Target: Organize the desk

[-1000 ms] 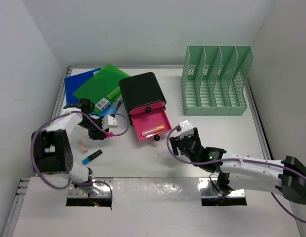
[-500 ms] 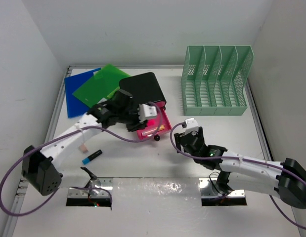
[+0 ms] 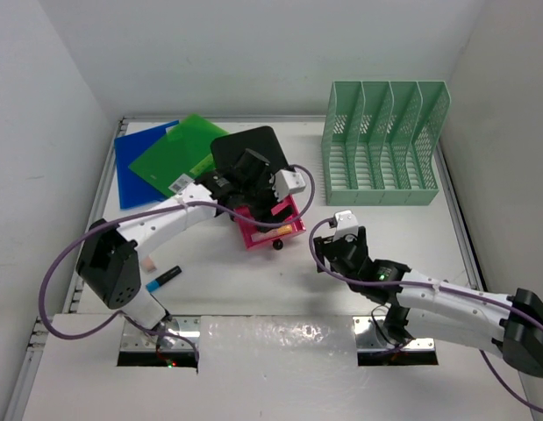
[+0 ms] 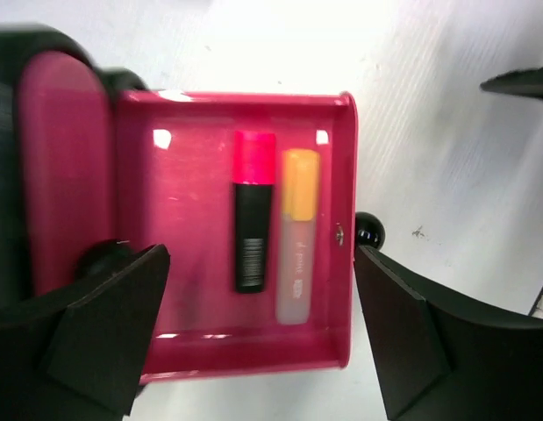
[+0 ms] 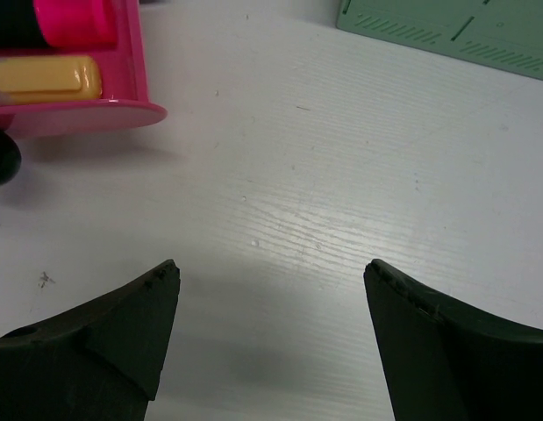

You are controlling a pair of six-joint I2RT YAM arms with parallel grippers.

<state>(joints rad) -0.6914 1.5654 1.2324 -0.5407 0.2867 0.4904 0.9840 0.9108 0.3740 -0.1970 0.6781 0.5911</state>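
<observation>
Left pincer (image 4: 260, 254) released, empty, above pink drawer (image 4: 188, 219); pink highlighter (image 4: 253, 219) lies inside. We'd lift straight up, clearing drawer walls. Right pincer (image 5: 271, 272) released.

Top view bright & even, light from overhead; white desk (image 3: 253, 281) clean, shadows faint and soft, glossy strip (image 3: 280, 338) at near edge has a patchy sheen. Left wrist view: pink drawer (image 4: 188, 228) floor shiny w/ two small white glare spots by its far wall, desk beyond nearly blown out, left gripper fingers (image 4: 104, 324) blurred at the bottom corners. Right wrist view sharp enough for grain on the desk, soft shadow under the drawer lip, right gripper fingers (image 5: 96, 342) dark w/o detail
</observation>
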